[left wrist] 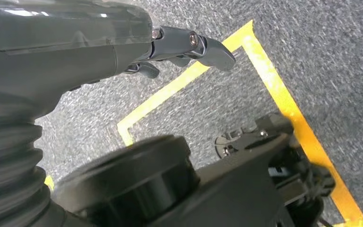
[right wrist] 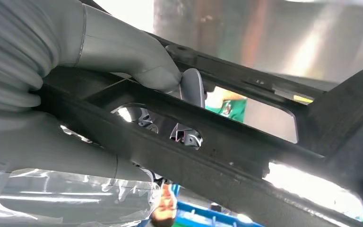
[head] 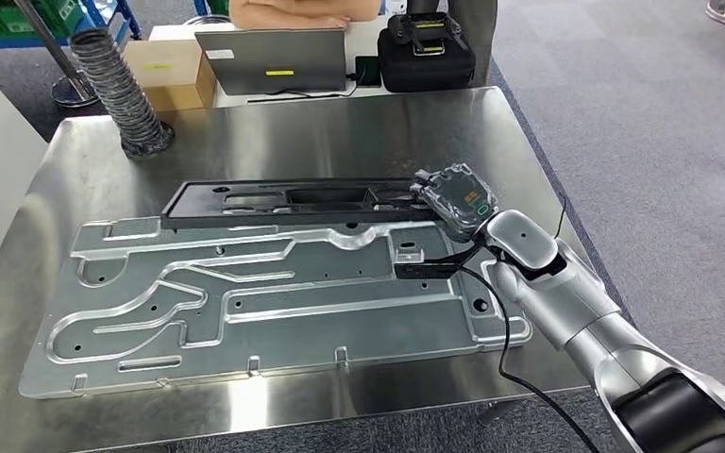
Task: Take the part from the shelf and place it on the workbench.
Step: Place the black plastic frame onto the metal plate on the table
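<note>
The long black part [head: 293, 201] is being gripped at its right end by the right hand [head: 455, 200], fingers [right wrist: 192, 87] wrapped round it, held up in the air over the far edge of the big silver plate [head: 264, 302].

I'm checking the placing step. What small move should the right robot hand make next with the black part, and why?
Probably lower it, then let go and draw back. The black part looks to be held tilted above the workbench and the big metal plate, while the right robot hand grips its end, thumb pressed over a bar. The left robot hand hangs over the floor.
</note>
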